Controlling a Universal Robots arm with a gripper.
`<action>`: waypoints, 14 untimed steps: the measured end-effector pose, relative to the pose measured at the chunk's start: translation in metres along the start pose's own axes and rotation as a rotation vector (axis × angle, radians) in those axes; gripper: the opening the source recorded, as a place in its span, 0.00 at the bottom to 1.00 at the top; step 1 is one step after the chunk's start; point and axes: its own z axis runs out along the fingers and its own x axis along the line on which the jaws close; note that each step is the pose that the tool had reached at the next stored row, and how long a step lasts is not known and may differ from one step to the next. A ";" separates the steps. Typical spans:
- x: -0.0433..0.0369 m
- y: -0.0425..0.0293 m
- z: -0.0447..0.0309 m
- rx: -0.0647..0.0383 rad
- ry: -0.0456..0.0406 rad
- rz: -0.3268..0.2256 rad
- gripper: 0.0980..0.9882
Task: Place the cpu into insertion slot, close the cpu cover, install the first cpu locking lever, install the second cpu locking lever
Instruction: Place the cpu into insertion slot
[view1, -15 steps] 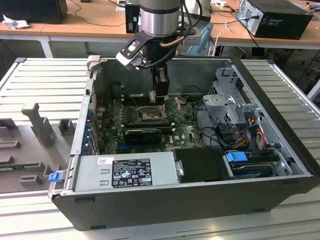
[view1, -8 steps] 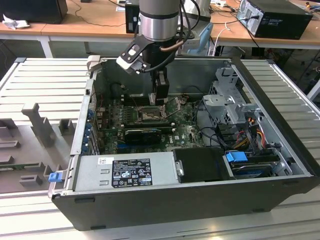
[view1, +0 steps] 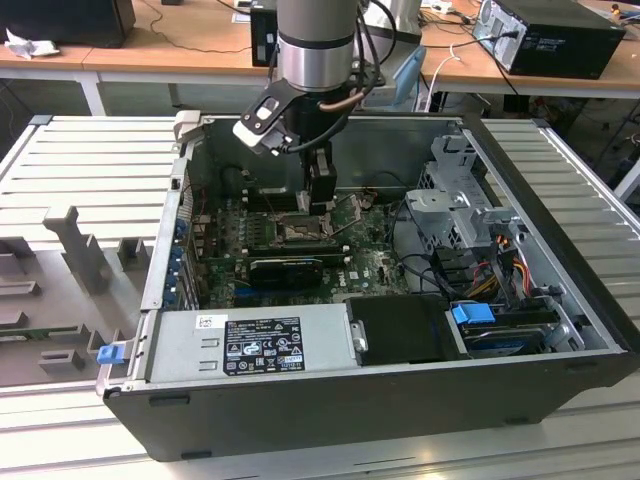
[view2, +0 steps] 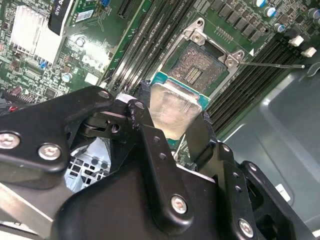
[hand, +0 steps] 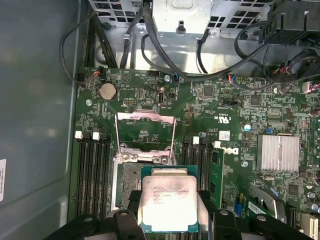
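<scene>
My gripper (hand: 169, 214) is shut on the cpu (hand: 167, 192), a square chip with a pale metal face, pinched by its two side edges between black fingers (hand: 206, 202). The chip hangs just above the insertion slot (hand: 131, 181), offset so part of the dark pin field shows beside it. The cpu cover (hand: 145, 117) stands swung open beside the slot. In the second wrist view the cpu (view2: 172, 107) sits in the gripper (view2: 172, 125) short of the open slot (view2: 200, 67), and a thin locking lever (view2: 272, 64) sticks out sideways. In the exterior view the gripper (view1: 318, 200) is low inside the case over the slot (view1: 300, 232).
Memory slots (hand: 95, 170) flank the socket on both sides. A finned heatsink (hand: 277, 152) and a black expansion card (view1: 285, 268) lie nearby. Cables and a drive cage (view1: 455, 205) fill the exterior view's right; the power supply (view1: 255, 343) spans the case's near side.
</scene>
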 end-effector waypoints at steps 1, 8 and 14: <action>0.0004 -0.0003 0.0014 0.000 -0.0001 0.000 0.48; 0.0076 -0.0035 0.0205 0.000 -0.0020 0.036 0.48; 0.0079 -0.0070 0.0226 -0.001 -0.0025 0.045 0.48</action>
